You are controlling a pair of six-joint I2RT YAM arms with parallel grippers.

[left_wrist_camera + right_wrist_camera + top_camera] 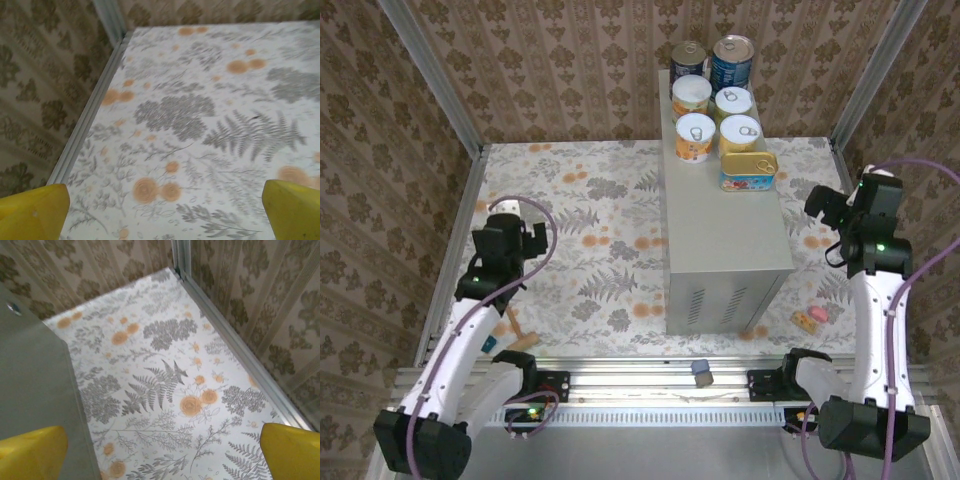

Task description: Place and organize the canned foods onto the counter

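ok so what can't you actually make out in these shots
- Top view: labels on the canned foods too small to read; dark-blue cans partly hidden behind the yellow cans.
- Top view: pinkish item near the counter, too small to identify.
- Top view: wooden mallet partly under the left arm.
- Wrist views: left fingertips and right fingertips cut off by the bottom edge; left view blurred.
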